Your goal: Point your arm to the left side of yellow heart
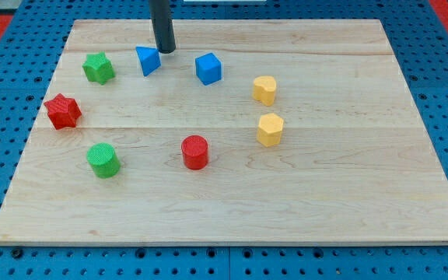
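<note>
The yellow heart [264, 89] lies on the wooden board [325, 194] right of centre, near the view's top. My tip [166, 50] is at the view's top, well to the heart's left. It stands just up and right of the blue triangle block [148, 60] and left of the blue cube [208, 68], which lies between the tip and the heart.
A yellow hexagon block [270, 129] lies just below the heart. A red cylinder [195, 152] is near the middle. A green star [98, 68], a red star [62, 110] and a green cylinder [103, 160] lie at the view's left.
</note>
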